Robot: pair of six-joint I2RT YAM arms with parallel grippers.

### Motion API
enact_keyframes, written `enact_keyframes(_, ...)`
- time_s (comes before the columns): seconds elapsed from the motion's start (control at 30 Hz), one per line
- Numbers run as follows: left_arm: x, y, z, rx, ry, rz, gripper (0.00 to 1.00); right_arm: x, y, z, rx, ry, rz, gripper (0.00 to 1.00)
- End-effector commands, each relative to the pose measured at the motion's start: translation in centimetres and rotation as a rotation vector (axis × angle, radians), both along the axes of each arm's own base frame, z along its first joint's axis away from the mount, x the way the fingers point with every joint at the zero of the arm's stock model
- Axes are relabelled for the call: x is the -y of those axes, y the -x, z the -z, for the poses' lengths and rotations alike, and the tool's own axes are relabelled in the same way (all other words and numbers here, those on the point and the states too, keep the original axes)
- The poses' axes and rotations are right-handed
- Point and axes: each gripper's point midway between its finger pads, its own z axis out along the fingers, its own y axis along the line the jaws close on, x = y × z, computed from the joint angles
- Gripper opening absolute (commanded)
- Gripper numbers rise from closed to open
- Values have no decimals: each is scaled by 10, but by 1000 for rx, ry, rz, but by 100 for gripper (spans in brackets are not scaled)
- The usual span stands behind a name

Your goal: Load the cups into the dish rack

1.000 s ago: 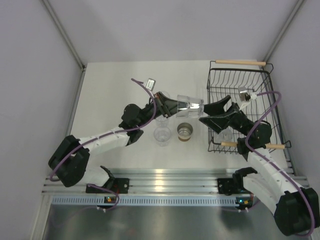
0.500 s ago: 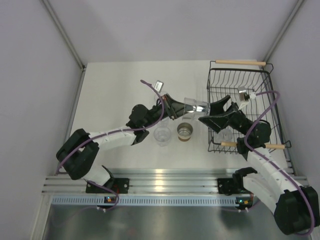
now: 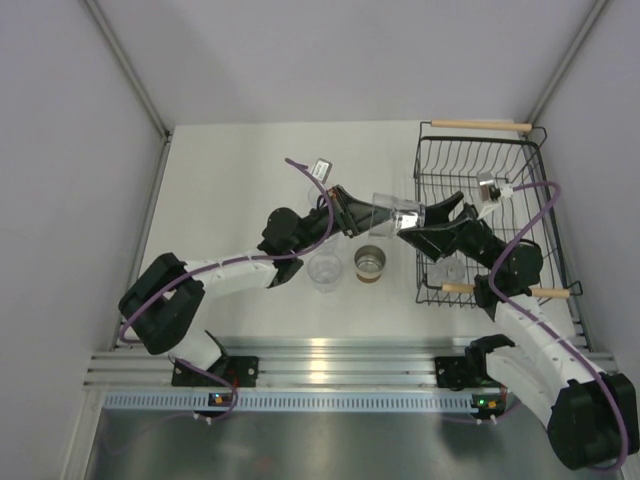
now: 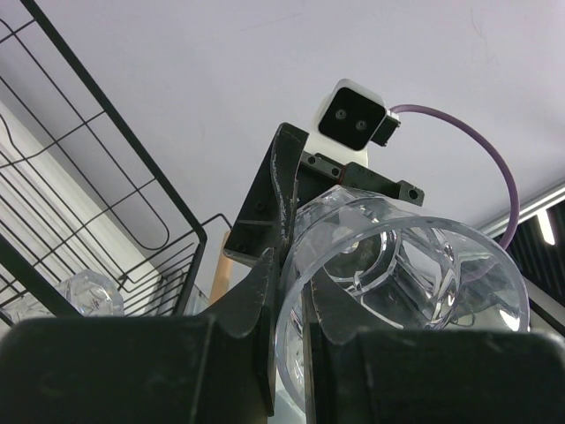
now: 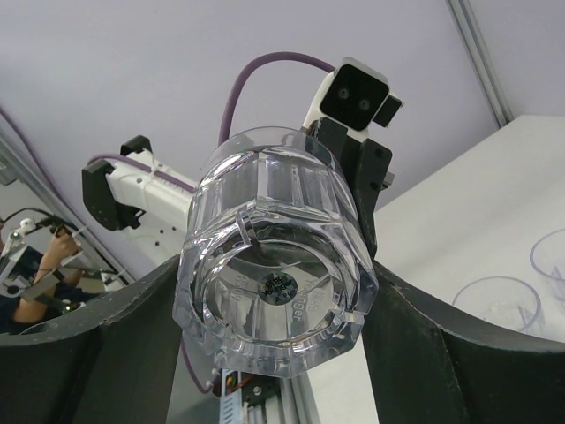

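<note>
It looked like the hand-over step. The left claw (image 3: 368, 215) pinched the rim of the clear cup (image 3: 395, 213). The right claw (image 3: 413, 225) squeezed its bottom. Next, the left claw should let go. The dish rack (image 3: 480, 126) sat just behind the right claw.

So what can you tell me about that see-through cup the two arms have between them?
The clear cup is a small tumbler of transparent plastic with faceted sides and a thick base, and it looks empty. It hangs on its side in the air, just left of the dish rack. The left gripper pinches its rim wall, one finger inside and one outside. The right gripper presses against both sides of its base.
</note>
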Motion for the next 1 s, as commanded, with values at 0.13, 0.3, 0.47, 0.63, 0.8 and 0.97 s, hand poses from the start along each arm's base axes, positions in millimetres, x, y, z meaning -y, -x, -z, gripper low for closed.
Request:
enact_keyframes(0.13, -5, 8, -24, 76, 76, -3, 0, 1, 4, -3, 72, 15, 17, 0)
enact_keyframes(0.3, -9, 14, -21, 84, 67, -6, 23, 4, 0, -2, 66, 26, 70, 0)
enact_keyframes(0.47, -17, 21, -16, 113, 50, -14, 51, 8, -7, 2, 61, 40, 126, 0)
enact_keyframes(0.63, -24, 24, -13, 122, 36, -33, 55, 11, -13, 2, 52, 32, 159, 0)
enact_keyframes(0.8, -30, 25, -2, 126, 2, -65, 55, 11, -18, -1, 58, 58, 188, 0)
enact_keyframes(0.97, -48, 18, 8, 146, -108, -167, 55, 20, -28, -10, 51, 141, 275, 0)
